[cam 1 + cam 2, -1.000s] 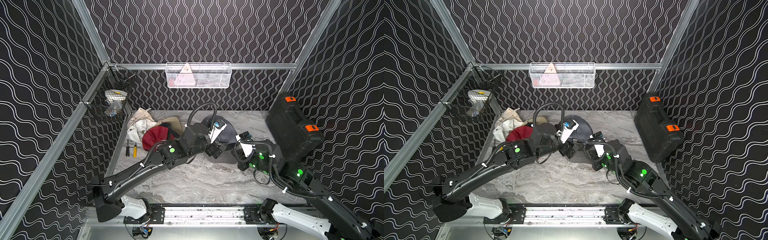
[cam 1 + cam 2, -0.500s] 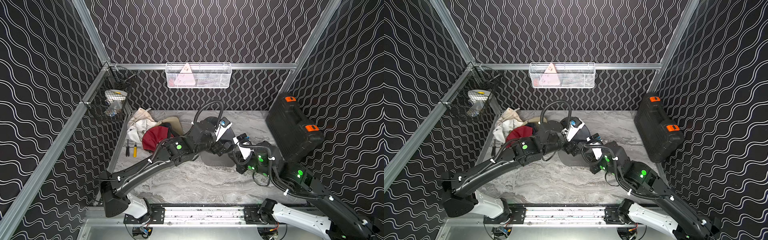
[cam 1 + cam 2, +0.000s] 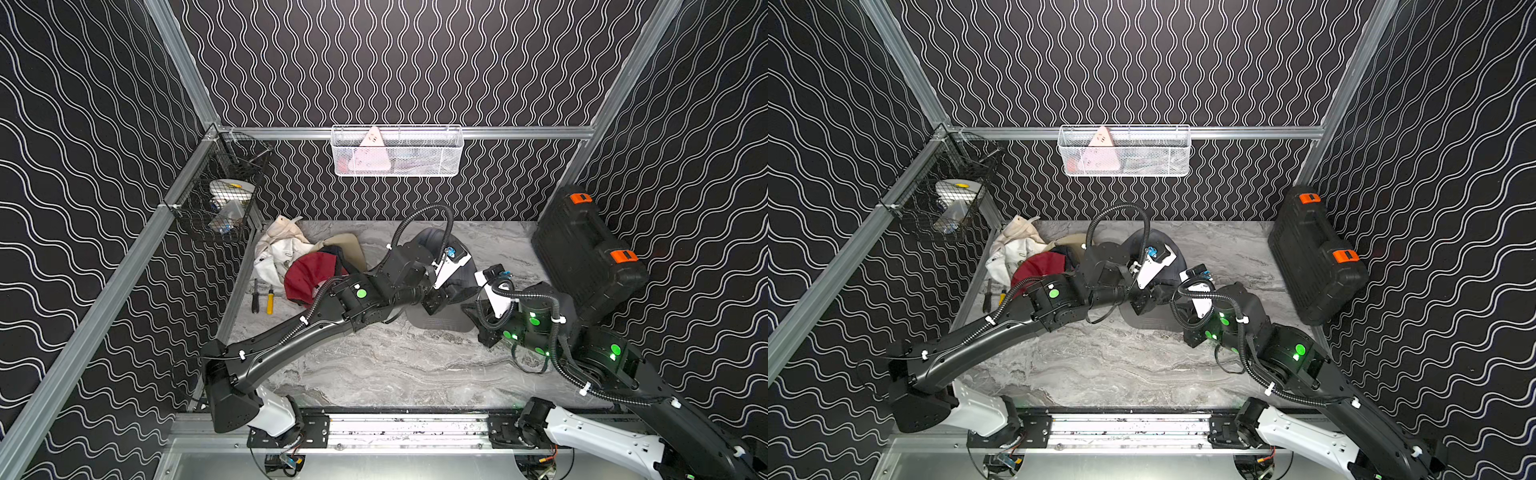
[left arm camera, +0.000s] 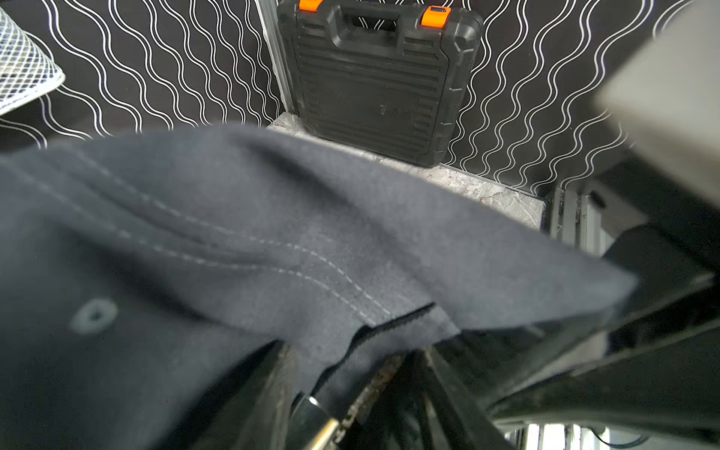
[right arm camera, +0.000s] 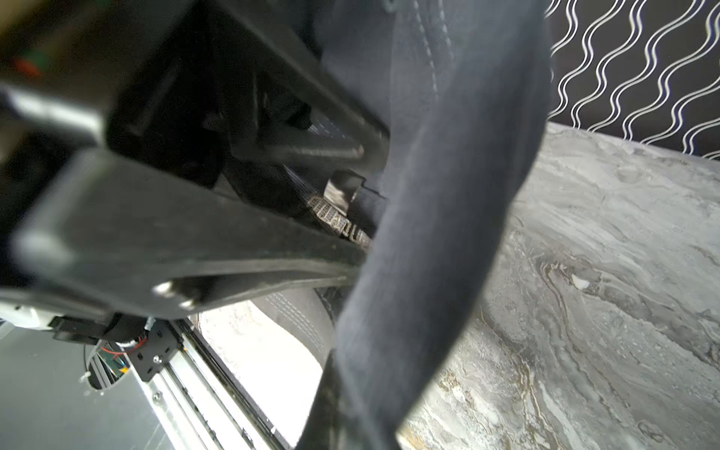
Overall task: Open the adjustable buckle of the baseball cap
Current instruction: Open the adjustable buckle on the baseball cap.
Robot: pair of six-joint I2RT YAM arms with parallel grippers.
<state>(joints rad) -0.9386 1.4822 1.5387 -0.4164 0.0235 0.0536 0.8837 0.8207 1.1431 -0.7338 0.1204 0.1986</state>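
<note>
The dark grey baseball cap (image 3: 440,323) is held up above mid-table in both top views, brim toward the front, and both grippers meet at its rear. In the left wrist view its stitched fabric (image 4: 272,233) fills the frame. The metal buckle (image 4: 313,413) sits on the strap between the fingers (image 4: 272,389) of my left gripper (image 4: 350,385), which is closing on it. From the right wrist the same buckle (image 5: 341,191) shows between those two black fingers. My right gripper (image 5: 350,409) is shut on the cap's rear band, and the fabric (image 5: 448,195) rises from it.
A black tool case (image 3: 586,253) leans on the right wall. A red cap (image 3: 311,274), a tan cap and a white cloth bag (image 3: 278,249) are piled at the back left, with two screwdrivers (image 3: 262,296) beside them. Wire baskets (image 3: 397,151) (image 3: 220,199) hang on the walls.
My left gripper's jaws have come in from wide open toward the buckle, and the arm has edged right toward the cap's rear. The right gripper has stayed shut on the cap.
</note>
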